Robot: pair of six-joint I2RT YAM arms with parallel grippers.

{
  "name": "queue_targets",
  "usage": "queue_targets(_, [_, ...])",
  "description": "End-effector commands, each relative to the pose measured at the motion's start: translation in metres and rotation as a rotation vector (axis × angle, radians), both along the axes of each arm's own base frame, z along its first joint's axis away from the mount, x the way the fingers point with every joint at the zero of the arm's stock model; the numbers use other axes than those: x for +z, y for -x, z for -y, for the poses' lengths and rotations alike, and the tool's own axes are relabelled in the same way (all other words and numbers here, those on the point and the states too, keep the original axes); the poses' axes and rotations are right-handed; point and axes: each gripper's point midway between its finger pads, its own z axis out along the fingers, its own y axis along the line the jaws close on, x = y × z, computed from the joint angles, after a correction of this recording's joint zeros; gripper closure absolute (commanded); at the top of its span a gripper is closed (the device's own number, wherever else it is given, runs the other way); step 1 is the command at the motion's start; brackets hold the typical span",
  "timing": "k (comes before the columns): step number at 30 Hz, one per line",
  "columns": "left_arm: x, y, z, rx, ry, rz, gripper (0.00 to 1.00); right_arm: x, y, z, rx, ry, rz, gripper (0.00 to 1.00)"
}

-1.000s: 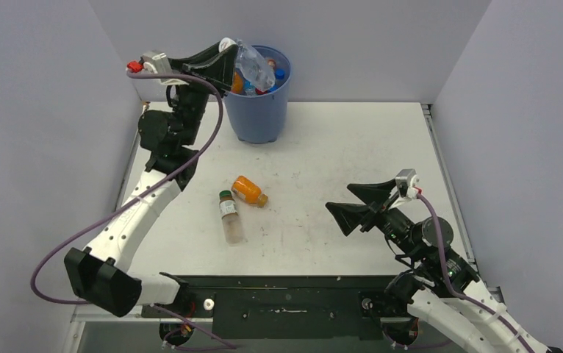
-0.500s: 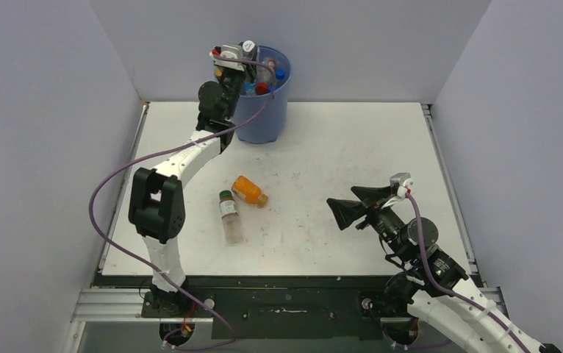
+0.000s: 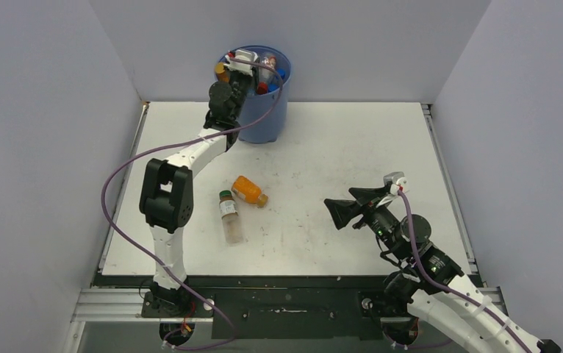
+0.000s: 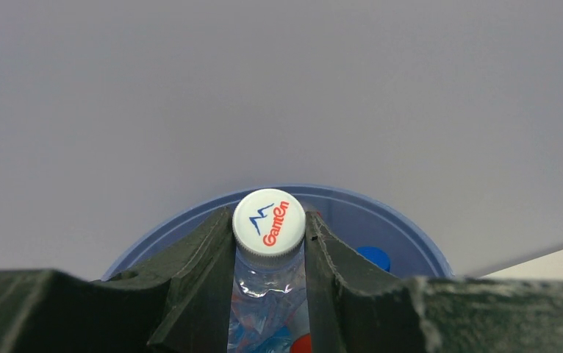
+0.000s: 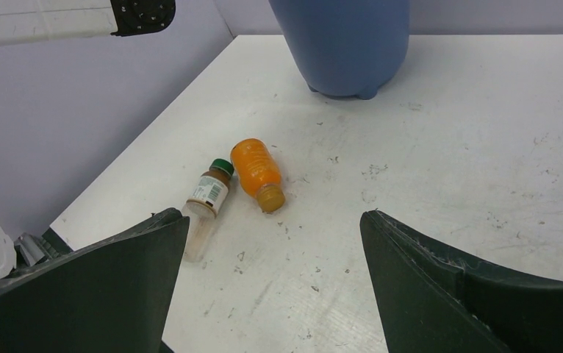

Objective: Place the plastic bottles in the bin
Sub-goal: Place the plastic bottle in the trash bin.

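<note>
Left gripper [image 4: 269, 219] hangs over the tall round blue plastic bin [image 3: 267, 121], jaws pinching a clear white-capped plastic bottle [image 4: 267, 309]; right gripper [image 5: 273, 220] has jaws spread above the white tabletop [image 5: 447, 184]; a small orange plastic bottle [image 5: 256, 170] and a clear green-capped plastic bottle [image 5: 205, 202] lie there, just beside each other.

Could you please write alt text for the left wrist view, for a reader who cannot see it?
The left gripper is shut on a clear bottle with a white Ganten cap, holding it over the blue bin. A blue cap shows inside the bin, and a grey wall fills the upper half.
</note>
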Motion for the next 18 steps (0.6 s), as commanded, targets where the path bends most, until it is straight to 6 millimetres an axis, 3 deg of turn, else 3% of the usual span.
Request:
queue_targets(1, [-0.022,-0.009,0.002,-0.02,0.039,-0.077,1.0,0.004,-0.004,-0.001,-0.011,-0.009,0.008,0.1])
queue_targets(5, [0.004,0.003,0.0,-0.043,0.093,-0.03,1.0,0.003,-0.003,0.0,-0.012,-0.008,0.008,0.1])
queue_targets(6, [0.011,0.007,0.0,-0.051,0.095,-0.021,0.95,0.002,-0.003,0.0,-0.012,-0.007,0.006,0.1])
queue_targets(9, [0.016,0.014,-0.001,-0.064,0.092,-0.015,0.5,0.003,-0.003,-0.001,-0.01,-0.008,0.008,0.1])
queue_targets(11, [0.021,0.02,-0.002,-0.067,0.093,-0.007,0.34,0.006,-0.003,0.0,-0.011,-0.009,0.012,0.1])
queue_targets(15, [0.041,0.034,-0.01,-0.055,0.109,0.029,0.22,0.01,-0.001,0.001,-0.012,-0.012,0.018,0.1])
queue_targets(18, [0.059,0.046,-0.015,-0.051,0.119,0.057,0.2,0.013,0.0,0.002,-0.012,-0.017,0.02,0.1])
